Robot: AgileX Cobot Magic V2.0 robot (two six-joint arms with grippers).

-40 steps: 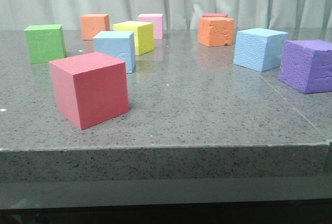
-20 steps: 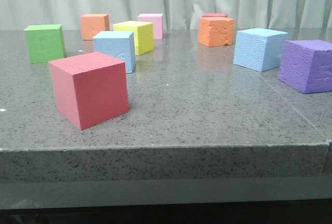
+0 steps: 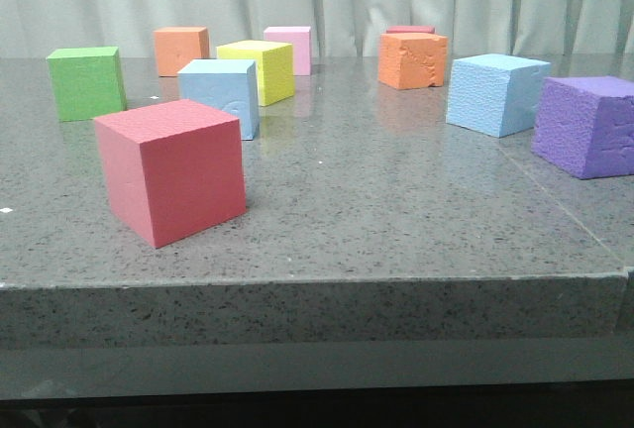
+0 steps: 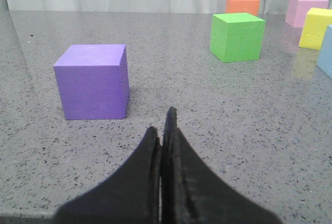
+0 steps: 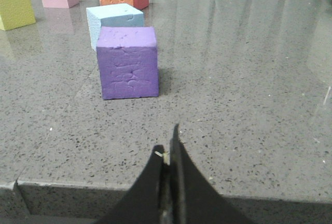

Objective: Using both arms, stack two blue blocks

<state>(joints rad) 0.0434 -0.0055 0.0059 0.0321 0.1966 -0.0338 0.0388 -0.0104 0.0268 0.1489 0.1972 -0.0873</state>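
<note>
One blue block [image 3: 222, 94], with a curved scuff mark on its front face, sits left of centre behind the red cube [image 3: 170, 168]. The other blue block [image 3: 493, 92] sits at the right, beside the purple cube [image 3: 588, 124]; in the right wrist view it [image 5: 111, 17] stands behind that purple cube [image 5: 127, 61]. An edge of a blue block [image 4: 326, 55] shows in the left wrist view. My left gripper [image 4: 162, 130] is shut and empty, low over the table. My right gripper [image 5: 168, 149] is shut and empty, at the table's front edge. Neither arm shows in the front view.
A green cube [image 3: 86, 81], an orange cube [image 3: 181, 50], a yellow cube [image 3: 260, 70], a pink cube [image 3: 288, 49], a chipped orange cube [image 3: 412, 58] and a small red cube [image 3: 410, 29] stand toward the back. A second purple cube [image 4: 93, 81] sits near my left gripper.
</note>
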